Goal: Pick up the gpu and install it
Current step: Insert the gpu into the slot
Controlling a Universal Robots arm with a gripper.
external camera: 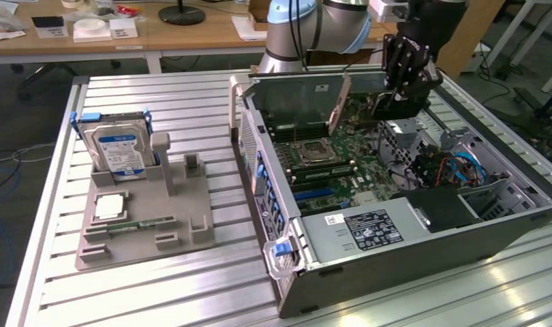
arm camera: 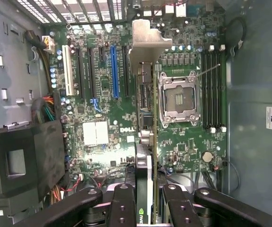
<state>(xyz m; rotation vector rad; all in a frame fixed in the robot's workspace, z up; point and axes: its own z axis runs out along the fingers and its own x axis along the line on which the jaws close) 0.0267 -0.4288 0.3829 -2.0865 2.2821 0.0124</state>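
My gripper [external camera: 399,102] hangs inside the open computer case [external camera: 285,204], above the green motherboard [external camera: 349,160]. It is shut on the gpu [external camera: 393,109], a dark flat card held on edge. In the wrist view the gpu [arm camera: 147,118] runs edge-on away from my gripper [arm camera: 145,191], with its silvery bracket [arm camera: 148,45] at the far end. The card hovers over the board between the expansion slots, among them a blue slot [arm camera: 113,71], and the processor socket [arm camera: 178,94]. I cannot tell whether it touches the board.
On the slatted table at the exterior view's left, a grey fixture [external camera: 180,218] holds a hard drive with a blue-white label [external camera: 120,146] and a small green memory stick [external camera: 135,223]. Inside the case are a power supply [external camera: 371,228] and coloured cables [external camera: 453,170]. Case walls surround the board.
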